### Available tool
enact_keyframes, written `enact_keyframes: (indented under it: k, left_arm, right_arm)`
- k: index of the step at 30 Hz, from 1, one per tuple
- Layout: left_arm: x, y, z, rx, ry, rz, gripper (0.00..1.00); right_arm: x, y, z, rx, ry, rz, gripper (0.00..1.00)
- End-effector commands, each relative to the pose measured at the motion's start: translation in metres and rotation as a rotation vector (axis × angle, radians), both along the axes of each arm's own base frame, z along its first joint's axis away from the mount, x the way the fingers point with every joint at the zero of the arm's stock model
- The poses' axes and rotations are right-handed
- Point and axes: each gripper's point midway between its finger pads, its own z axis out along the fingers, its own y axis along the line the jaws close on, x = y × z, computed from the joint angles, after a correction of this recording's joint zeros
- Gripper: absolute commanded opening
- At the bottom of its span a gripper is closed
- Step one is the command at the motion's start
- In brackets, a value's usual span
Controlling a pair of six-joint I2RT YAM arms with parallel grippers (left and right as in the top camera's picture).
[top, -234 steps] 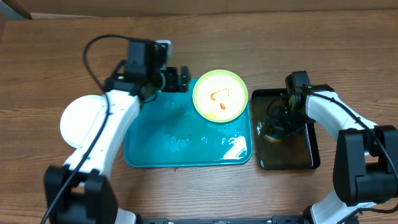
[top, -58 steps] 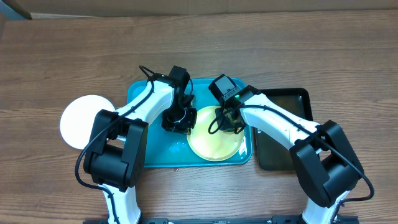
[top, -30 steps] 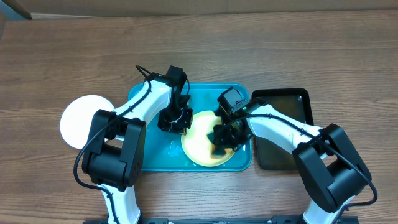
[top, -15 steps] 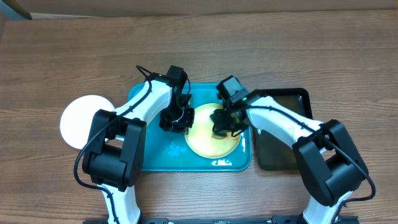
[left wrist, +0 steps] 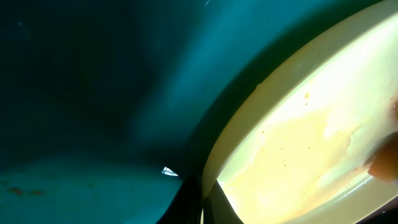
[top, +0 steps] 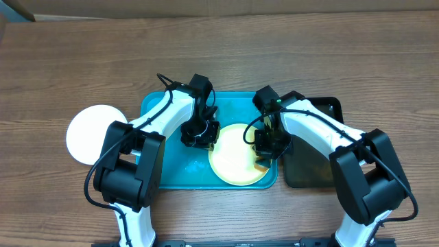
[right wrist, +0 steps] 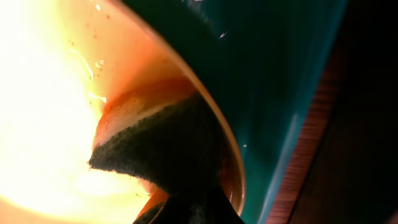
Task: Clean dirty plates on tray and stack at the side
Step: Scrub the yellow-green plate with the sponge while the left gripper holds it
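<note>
Brown wood-grain table (top: 357, 62), pale tan strip (top: 274, 8) along its far edge, even light

Sponge (right wrist: 155, 146) has slid to plate's (top: 233, 159) right rim.

Shows a wooden bench (top: 343, 55) from straight above. Puts a teal tray (top: 168, 171) near the middle, a little toward the front edge. Lays a yellow-green plate (top: 233, 165) in that tray's right half, close to its front rim. Sets a black tray (top: 312, 175) just beside the teal one, toward the right edge. Keeps a white plate (top: 86, 134) well apart, near the left edge. Finds the left pincer (top: 200, 136) at the yellow-green plate's left rim. Finds the right pincer (top: 266, 147) over the plate's right side, with an orange sponge (top: 261, 165) corner peeking out beneath. Hides the fingertips of both under the dark wrists.
</note>
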Motion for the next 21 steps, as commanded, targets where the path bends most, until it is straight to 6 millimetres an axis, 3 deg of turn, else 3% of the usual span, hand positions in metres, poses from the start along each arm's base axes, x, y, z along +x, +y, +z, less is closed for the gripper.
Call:
enact_keyframes:
  k: [1, 7, 12, 15, 19, 21]
  left_arm:
    - [0.0, 0.017, -0.01, 0.072, 0.003, 0.013, 0.04]
    - [0.001, 0.017, -0.01, 0.074, 0.003, 0.027, 0.04]
    - [0.001, 0.017, -0.01, 0.074, 0.004, 0.027, 0.04]
    - [0.001, 0.017, -0.01, 0.074, 0.003, 0.027, 0.04]
    - [0.001, 0.017, -0.01, 0.074, 0.003, 0.027, 0.04]
    - [0.001, 0.017, -0.01, 0.074, 0.004, 0.027, 0.04]
  right_arm:
    - [-0.024, -0.005, -0.014, -0.06, 0.059, 0.034, 0.04]
    - [-0.032, 0.02, -0.016, -0.043, 0.022, 0.119, 0.04]
    - [-0.029, 0.029, -0.017, -0.039, 0.001, 0.059, 0.04]
    - [-0.024, 0.052, -0.015, 0.071, -0.011, 0.061, 0.04]
    - [-0.017, 0.097, -0.003, 0.336, -0.041, 0.163, 0.04]
    - [-0.005, 0.095, -0.003, 0.314, -0.085, 0.159, 0.04]
